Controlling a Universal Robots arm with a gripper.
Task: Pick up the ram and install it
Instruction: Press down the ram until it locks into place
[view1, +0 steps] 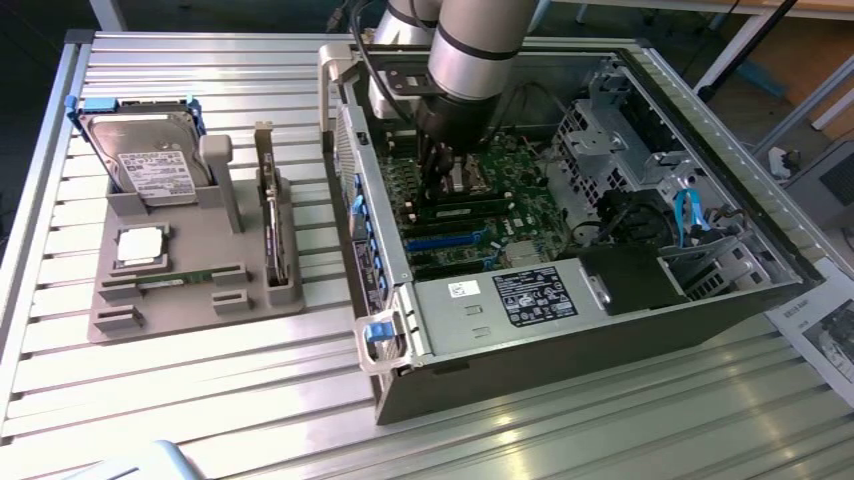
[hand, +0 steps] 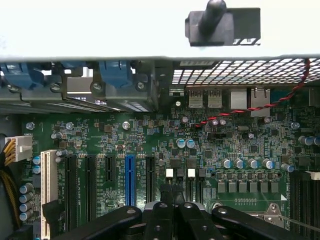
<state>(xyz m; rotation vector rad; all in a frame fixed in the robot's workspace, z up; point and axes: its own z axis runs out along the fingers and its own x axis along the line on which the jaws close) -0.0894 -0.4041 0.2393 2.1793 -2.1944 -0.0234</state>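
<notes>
The jaws (hand: 171, 197) are drawn together, their black fingers (hand: 162, 220) pinched with hardly any gap over the green motherboard (hand: 150, 145) inside the open computer case (view1: 694, 300). No thin stick sits between the tips.

Just beyond the jaws lie two small white-topped parts (hand: 180, 173), and to one side a blue slot (hand: 130, 175) among black slots. Farther off stand silver-capped capacitors (hand: 247, 163), then a red-and-black twisted wire (hand: 250, 107) near the case's rear ports.

In the exterior view the arm (view1: 467, 50) reaches down into the case. Well away from the jaws, on the exterior view's left, a grey holder (view1: 187, 290) rests on the slatted metal bench (view1: 174, 400). It carries a hard drive (view1: 147, 160), a square silver chip (view1: 140, 245) and a dark card on edge (view1: 274, 230). A ram (view1: 180, 277) stick stands on edge there in a slot just in front of the chip.
</notes>
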